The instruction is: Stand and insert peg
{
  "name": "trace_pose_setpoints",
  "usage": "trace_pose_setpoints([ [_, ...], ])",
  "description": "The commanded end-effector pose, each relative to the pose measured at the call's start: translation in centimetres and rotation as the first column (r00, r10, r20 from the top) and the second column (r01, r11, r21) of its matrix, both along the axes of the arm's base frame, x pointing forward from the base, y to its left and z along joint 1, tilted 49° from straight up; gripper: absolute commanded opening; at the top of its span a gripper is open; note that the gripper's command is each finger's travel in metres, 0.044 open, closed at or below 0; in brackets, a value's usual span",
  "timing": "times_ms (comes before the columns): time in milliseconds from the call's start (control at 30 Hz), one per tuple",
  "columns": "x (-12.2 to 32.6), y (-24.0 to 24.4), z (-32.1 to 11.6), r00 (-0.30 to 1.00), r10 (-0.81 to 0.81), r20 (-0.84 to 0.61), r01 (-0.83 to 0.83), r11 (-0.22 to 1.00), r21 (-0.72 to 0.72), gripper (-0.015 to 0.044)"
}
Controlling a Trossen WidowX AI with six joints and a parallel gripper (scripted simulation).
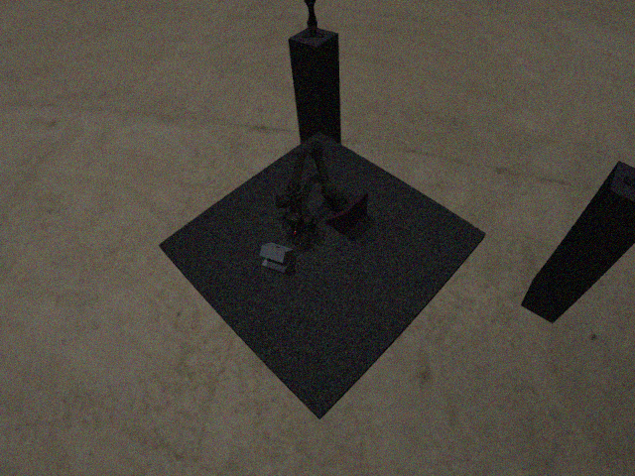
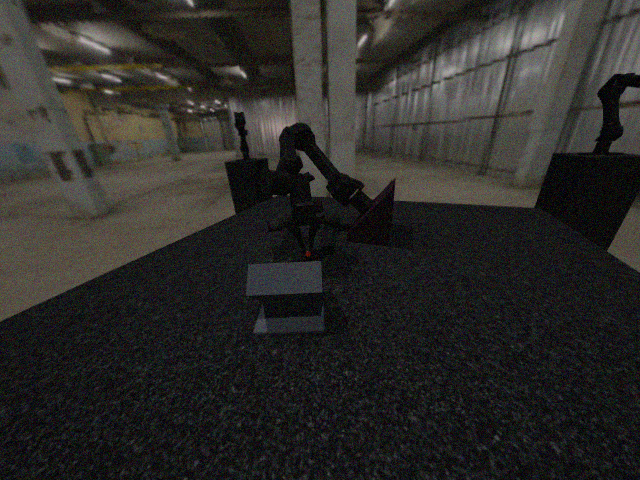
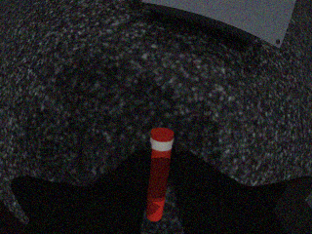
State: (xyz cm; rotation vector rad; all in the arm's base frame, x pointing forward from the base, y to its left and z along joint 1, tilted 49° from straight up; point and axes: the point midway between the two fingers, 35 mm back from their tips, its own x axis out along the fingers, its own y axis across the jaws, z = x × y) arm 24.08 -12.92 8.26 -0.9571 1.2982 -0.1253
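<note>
On the dark surface (image 1: 317,327) (image 2: 330,392) (image 3: 97,97), the claw (image 1: 296,231) (image 2: 308,246) (image 3: 160,148) pinches the red peg (image 1: 295,233) (image 2: 308,253) (image 3: 159,175) beside the pale sloped panel (image 1: 277,252) (image 2: 284,277) (image 3: 234,15); insertion remains undone.

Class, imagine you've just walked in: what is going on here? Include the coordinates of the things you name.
A single robot arm (image 1: 318,169) (image 2: 323,160) has its fingers closed on a red peg (image 2: 308,253) (image 3: 158,180) with a white band near one end. In the wrist view the banded end shows beyond the fingers. The peg is not in a hole yet. A pale, slope-topped block (image 1: 277,252) (image 2: 284,277) (image 3: 234,15) stands nearby.
</note>
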Motion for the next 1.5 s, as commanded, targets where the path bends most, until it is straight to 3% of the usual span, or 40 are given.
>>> trace_pose_setpoints([
  [0,-0.4,0.1,0.2,0.999,0.029,0.028,-0.03,0.999,0.015,0.005],
  [1467,-2.7,0.4,2.0,0.926,0.251,0.281,-0.297,0.946,0.131,0.005],
])
